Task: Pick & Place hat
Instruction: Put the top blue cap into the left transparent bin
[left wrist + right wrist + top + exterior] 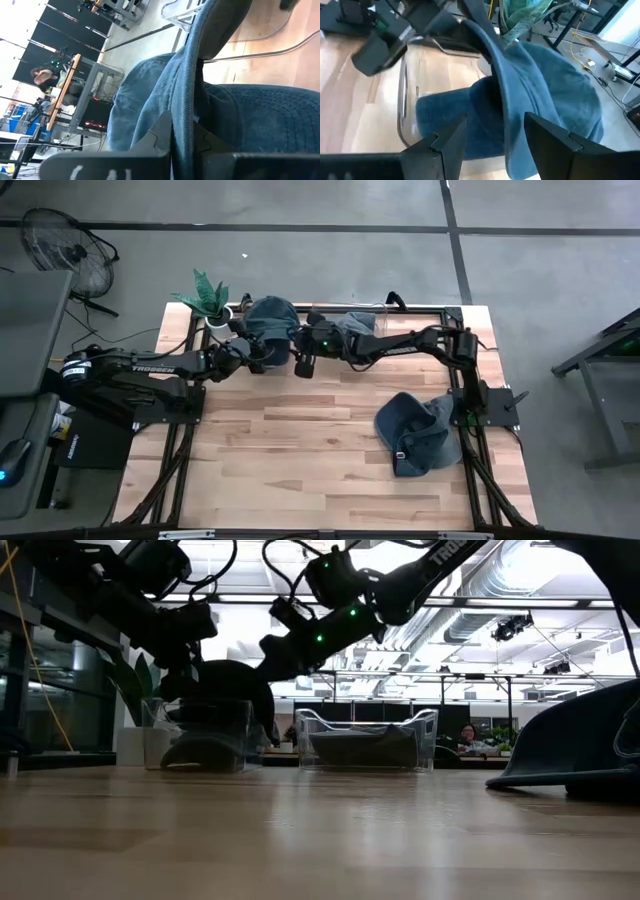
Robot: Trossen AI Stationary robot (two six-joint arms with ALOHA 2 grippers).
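Clamping the blue hat by the rim of its crown, the left gripper holds it over the clear bin; the right gripper, fingers apart, waits beside.

Toward 12 o'clock on the bench, the left gripper and right gripper both reach a blue denim hat, and from above the fingers merge with the dark cloth, so their grip cannot be read there. In the left wrist view the hat fills the picture and runs off three edges. In the low view a clear bin hides its contents in shadow, and a second hat at 3 o'clock is cut by the edge. A distant person is too small to make out.
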